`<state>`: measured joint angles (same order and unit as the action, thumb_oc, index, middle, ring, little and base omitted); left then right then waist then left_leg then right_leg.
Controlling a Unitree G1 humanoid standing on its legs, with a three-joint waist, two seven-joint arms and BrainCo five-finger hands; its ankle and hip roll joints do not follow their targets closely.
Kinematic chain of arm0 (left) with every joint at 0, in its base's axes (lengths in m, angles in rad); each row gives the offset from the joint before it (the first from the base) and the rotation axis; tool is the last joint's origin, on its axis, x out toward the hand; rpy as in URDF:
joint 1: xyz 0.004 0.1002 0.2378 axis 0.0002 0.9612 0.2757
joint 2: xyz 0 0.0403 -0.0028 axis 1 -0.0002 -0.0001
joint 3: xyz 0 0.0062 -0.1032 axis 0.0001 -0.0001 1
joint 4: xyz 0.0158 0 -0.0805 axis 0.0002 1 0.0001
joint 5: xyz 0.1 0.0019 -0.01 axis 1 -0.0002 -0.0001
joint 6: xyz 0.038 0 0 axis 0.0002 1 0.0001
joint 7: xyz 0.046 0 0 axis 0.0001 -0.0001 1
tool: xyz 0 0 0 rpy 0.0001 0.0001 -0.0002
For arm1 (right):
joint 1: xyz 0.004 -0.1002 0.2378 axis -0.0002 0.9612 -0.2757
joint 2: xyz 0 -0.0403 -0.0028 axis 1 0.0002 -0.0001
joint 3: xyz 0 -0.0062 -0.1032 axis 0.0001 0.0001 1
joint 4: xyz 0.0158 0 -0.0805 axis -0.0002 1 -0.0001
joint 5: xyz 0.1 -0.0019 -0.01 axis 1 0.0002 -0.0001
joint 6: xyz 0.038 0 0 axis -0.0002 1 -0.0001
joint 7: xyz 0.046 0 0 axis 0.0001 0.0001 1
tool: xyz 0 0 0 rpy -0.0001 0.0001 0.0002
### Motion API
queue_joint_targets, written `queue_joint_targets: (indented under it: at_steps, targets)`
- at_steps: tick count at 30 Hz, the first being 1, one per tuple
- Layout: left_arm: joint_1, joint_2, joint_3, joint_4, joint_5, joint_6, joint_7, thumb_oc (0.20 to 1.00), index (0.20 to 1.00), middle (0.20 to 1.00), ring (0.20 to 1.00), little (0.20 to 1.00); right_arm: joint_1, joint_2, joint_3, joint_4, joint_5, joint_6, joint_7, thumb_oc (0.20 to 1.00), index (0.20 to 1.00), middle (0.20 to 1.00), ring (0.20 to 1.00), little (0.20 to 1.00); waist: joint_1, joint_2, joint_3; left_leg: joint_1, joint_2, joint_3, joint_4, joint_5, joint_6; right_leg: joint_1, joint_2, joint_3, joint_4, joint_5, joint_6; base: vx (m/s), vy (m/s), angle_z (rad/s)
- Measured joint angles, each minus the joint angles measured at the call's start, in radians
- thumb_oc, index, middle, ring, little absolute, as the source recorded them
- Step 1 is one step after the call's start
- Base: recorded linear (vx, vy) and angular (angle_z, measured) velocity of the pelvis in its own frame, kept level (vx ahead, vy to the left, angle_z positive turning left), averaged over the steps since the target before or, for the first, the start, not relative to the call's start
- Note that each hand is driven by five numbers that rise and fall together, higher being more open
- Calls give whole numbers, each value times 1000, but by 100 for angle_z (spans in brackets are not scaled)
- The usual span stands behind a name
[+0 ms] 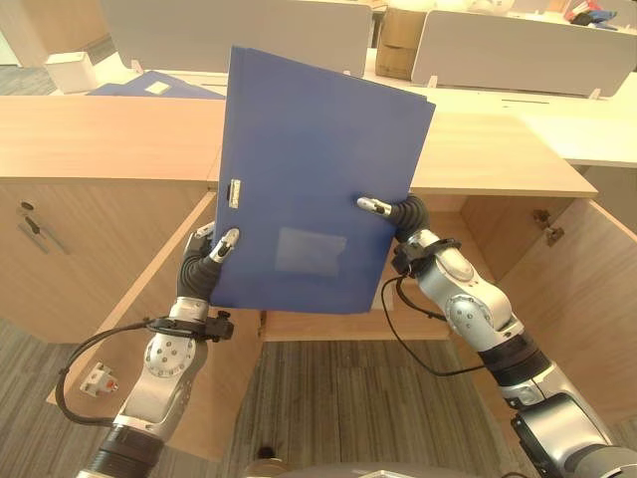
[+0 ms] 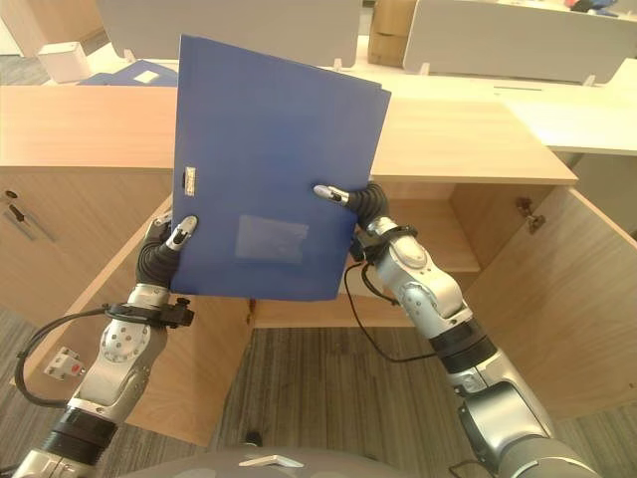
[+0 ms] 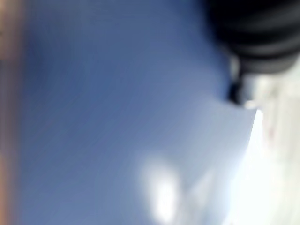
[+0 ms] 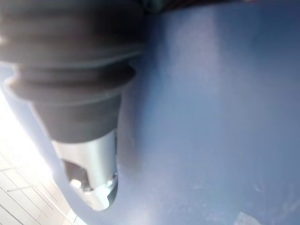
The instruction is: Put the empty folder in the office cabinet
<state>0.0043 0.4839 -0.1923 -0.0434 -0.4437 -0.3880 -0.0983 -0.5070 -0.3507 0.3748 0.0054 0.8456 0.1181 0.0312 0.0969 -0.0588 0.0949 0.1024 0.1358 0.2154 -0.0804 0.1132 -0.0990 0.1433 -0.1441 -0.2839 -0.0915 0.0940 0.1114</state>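
Holding the blue folder [image 1: 314,174] up in front of me with my left hand, I have it upright and slightly tilted, its broad face toward my head and its lower edge level with the cabinet's [image 1: 498,214] open front. My left hand [image 1: 204,261] pinches the folder's lower left corner, thumb on the near face and fingers out of sight behind it. My right hand [image 1: 398,211] is open around the right edge, starting to close, about halfway up, thumb [image 1: 374,205] lying on the near face, the rest hidden behind the cover. From my right wrist I see the thumb flat against blue; from my left wrist, blurred blue surface and the dark cover of my own hand.

A small metal clip [image 1: 235,192] sits near the folder's left edge, and a pale label patch [image 1: 311,250] lies lower on the face.

Behind the folder stands the wooden cabinet with both doors swung outward: the left door [image 1: 149,299] beside my left arm, the right door [image 1: 587,289] out past my right arm. The folder hides much of the opening; a shelf edge [image 1: 338,324] shows just below it. On the white desk behind the cabinet, far left, lies another blue folder [image 1: 149,88], with a small white box [image 1: 72,70] near it. White desk dividers [image 1: 518,50] and a cardboard box [image 1: 400,42] stand farther back.
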Motion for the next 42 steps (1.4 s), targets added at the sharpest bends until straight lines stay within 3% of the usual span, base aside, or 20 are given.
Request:
queue_joint_targets:
  at_steps: [1, 2, 13, 14, 24, 27, 29, 32, 35, 38, 42]
  targets:
    - [0, -1, -9, 1, -14, 4, 0, 200, 200, 200, 200, 200, 0, 0, 0, 1, 0, 0, -2, 354, 354, 354, 354, 354, 0, -2, -2, 0, 0, 0, 1, 0, 0, 0, 0, 0, 0, 0, 0, -33, -20, 0]
    - [0, 0, -12, 1, -20, 14, 0, 200, 200, 200, 200, 200, 0, -1, 0, 1, 0, 0, -2, 200, 200, 200, 200, 200, 0, -5, -3, 0, 0, 0, 1, 1, 0, 0, 0, 0, 0, 0, 0, -38, -18, 0]
    - [0, 1, -20, 5, -61, 28, 7, 200, 200, 200, 200, 200, 0, -1, 13, 3, -2, -11, 20, 200, 200, 200, 200, 200, -2, -6, -4, 0, 0, 0, -1, 1, 0, 0, -1, 0, 0, 0, 0, -6, -2, 0]
    - [0, 1, -22, 5, -63, 28, 7, 1000, 1000, 1000, 1000, 1000, 0, -1, 14, 4, -25, -14, 18, 200, 200, 200, 200, 200, -2, -6, -3, 0, 0, 0, 0, 1, 0, 0, -1, 0, 0, 0, 0, 0, 0, 0]
    - [2, -19, -35, 5, -83, 29, 50, 1000, 1000, 1000, 1000, 1000, 20, -15, 13, 5, -187, -53, 47, 200, 200, 200, 200, 200, -2, -5, -3, 0, 0, -1, -1, 1, 0, -1, -1, 0, 0, 0, 0, -2, -3, 0]
    - [4, -33, -20, 4, -82, 21, 91, 1000, 1000, 1000, 1000, 1000, 92, -51, 20, -2, -317, -59, 67, 200, 200, 200, 200, 200, -3, -5, -2, -2, 0, -1, -7, 0, 1, -3, -2, 0, 0, 0, 0, 0, 0, 0]
    - [33, -48, 17, 1, -74, -37, 132, 1000, 1000, 1000, 1000, 1000, 184, -73, 16, -29, -358, -80, 65, 200, 200, 200, 200, 200, -4, -4, -1, -7, 1, -1, -7, 0, 2, -6, -2, 0, 0, -1, -1, 0, 0, 0]
    - [49, -76, 49, 1, -84, -68, 166, 1000, 1000, 1000, 1000, 1000, 279, -95, 16, -30, -397, -88, 60, 200, 200, 200, 200, 200, -4, -1, 15, -9, 1, -1, -7, 0, 2, -8, -1, 0, 0, -1, -1, -8, -10, 0]
    - [72, -93, 45, 4, -97, -70, 147, 1000, 1000, 1000, 1000, 1000, 317, -95, 17, -30, -444, -107, 58, 200, 200, 200, 200, 200, -8, 0, 25, -12, 1, 0, -7, 1, 2, -12, 0, 0, 0, -1, 0, 0, 0, 0]
    - [126, -107, 19, 9, -137, -71, 63, 1000, 1000, 1000, 1000, 1000, 370, -100, 11, -19, -454, -150, 64, 200, 200, 200, 200, 200, -9, -8, 32, -13, 1, 0, -7, 0, 2, -18, -1, 1, 0, -1, 0, 0, 0, 0]
    - [159, -107, -12, 108, -181, -80, 21, 1000, 1000, 1000, 1000, 1000, 431, -94, 11, 74, -483, -197, 91, 200, 200, 200, 200, 200, -8, -10, 36, -14, 1, 1, -7, -1, 3, -19, -3, 1, 0, -2, 0, 0, 0, 0]
